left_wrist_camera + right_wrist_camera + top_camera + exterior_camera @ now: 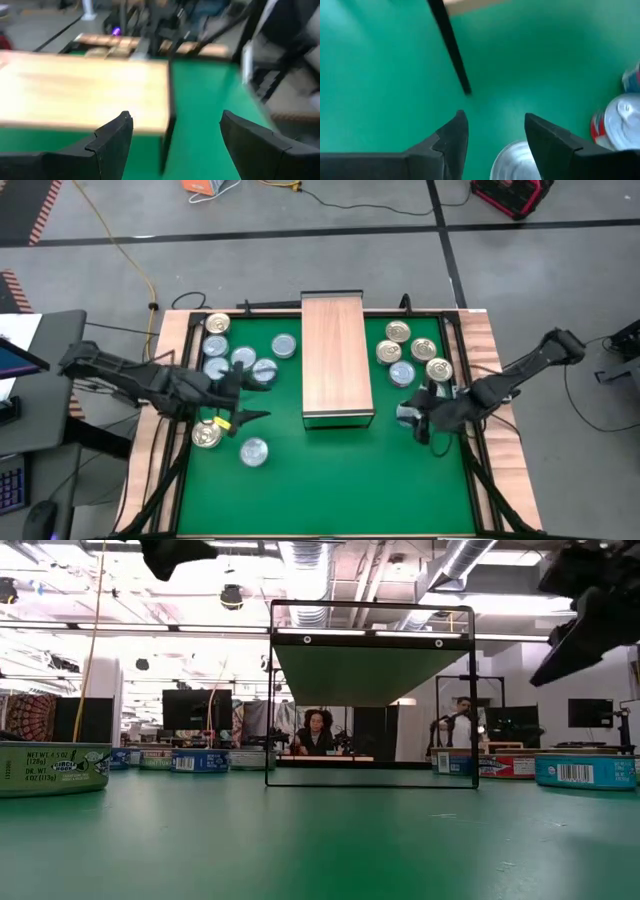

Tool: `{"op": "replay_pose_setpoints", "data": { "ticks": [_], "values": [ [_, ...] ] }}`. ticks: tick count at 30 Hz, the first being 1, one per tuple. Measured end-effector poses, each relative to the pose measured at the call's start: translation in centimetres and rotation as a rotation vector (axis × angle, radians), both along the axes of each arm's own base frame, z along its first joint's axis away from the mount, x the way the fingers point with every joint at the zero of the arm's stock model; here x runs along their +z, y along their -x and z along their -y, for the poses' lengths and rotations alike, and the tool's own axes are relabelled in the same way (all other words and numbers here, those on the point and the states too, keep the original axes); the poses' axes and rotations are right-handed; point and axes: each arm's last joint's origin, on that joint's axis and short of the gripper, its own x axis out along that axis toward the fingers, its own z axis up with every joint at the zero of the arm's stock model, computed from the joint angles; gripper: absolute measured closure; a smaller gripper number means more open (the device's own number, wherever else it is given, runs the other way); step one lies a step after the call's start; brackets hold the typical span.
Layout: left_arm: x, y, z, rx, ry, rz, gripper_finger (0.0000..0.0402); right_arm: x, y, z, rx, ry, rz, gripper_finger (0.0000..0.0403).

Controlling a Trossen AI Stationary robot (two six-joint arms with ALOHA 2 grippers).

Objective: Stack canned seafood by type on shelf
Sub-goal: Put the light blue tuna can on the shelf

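Gaping empty in both wrist views, jaws wide; low view shows the right one.

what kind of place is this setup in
Probably a robotics lab or open workshop. The green mat sits on a bench over grey concrete floor with taped lines and loose cables, and the low view shows exposed ceiling ducts and monitors behind.

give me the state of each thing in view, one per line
shelf: flat on the green mat, top bare
left cans: loose on the mat, unstacked
right cans: loose on the mat, unstacked
left gripper: open, empty
right gripper: open, above a can
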Motion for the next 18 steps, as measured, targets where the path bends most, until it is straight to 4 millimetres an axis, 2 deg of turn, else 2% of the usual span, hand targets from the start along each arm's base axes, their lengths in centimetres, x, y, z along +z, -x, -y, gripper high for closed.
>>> {"op": "replay_pose_setpoints", "data": {
  "ticks": [7,14,18],
  "values": [
    [-0.8,-0.9,2.6,0.074,-0.126,-0.08,0.0114,0.0,-2.6,-3.0,-0.053,0.09,-0.365,0.0221],
    [-2.8,-1.4,3.4,0.137,-0.111,-0.139,0.0113,-3.2,-4.1,-5.0,-0.091,0.12,-0.58,0.0263],
    [-3.6,-1.8,3.6,0.156,-0.141,-0.164,0.0114,-5.0,-4.0,-5.9,-0.124,0.166,-0.662,0.0275]
  ]
}}
